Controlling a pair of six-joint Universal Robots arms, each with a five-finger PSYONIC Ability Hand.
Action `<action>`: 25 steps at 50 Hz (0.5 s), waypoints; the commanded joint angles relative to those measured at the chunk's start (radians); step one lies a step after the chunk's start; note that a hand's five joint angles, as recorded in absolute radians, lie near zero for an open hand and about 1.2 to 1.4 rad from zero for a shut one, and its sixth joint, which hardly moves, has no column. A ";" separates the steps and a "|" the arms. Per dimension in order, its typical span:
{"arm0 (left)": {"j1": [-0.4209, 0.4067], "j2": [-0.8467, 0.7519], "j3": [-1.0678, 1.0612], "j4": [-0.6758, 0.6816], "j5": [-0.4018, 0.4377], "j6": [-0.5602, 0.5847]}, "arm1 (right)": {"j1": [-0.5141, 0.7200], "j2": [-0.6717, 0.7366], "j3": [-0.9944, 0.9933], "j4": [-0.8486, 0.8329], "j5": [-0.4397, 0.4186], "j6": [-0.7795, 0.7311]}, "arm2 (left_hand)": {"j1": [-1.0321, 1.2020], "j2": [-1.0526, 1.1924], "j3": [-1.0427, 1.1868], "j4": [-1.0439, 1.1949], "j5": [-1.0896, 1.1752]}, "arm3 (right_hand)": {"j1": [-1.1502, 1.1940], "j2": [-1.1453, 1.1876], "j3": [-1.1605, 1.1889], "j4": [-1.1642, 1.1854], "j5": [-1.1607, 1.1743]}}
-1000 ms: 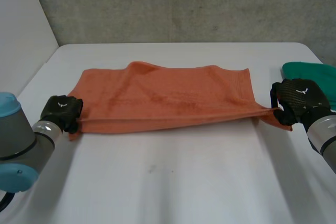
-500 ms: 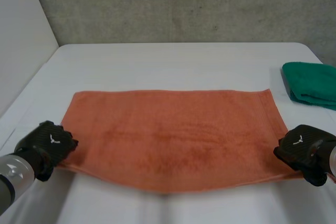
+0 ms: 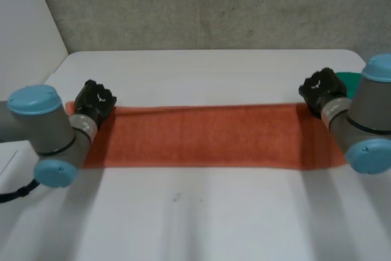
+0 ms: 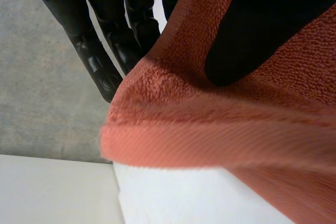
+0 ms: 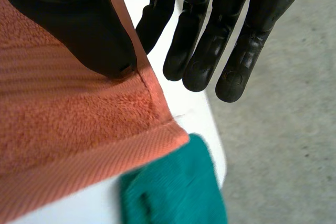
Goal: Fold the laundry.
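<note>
An orange towel lies as a long, narrow strip across the middle of the white table. My left hand is at the towel's far left corner. In the left wrist view its thumb presses the towel against the fingers behind it. My right hand is at the far right corner. There its thumb pins the towel's hemmed corner, and the fingers reach out past the edge.
A folded green cloth lies just beyond my right hand, and in the right wrist view the green cloth is right beside the towel's corner. A grey wall runs behind the table's far edge.
Both hands first drew the towel toward me and spread it flat. They then carried its near corners away to the far edge, leaving a narrower strip.
</note>
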 commanded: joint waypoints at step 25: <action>-0.035 0.052 0.058 0.006 -0.048 -0.286 | -0.001 -0.121 -0.088 -0.070 -0.013 0.379 | -0.956 -1.021 -1.017 -1.024 -0.971 | -0.815 -1.004 -1.005 -1.019 -0.997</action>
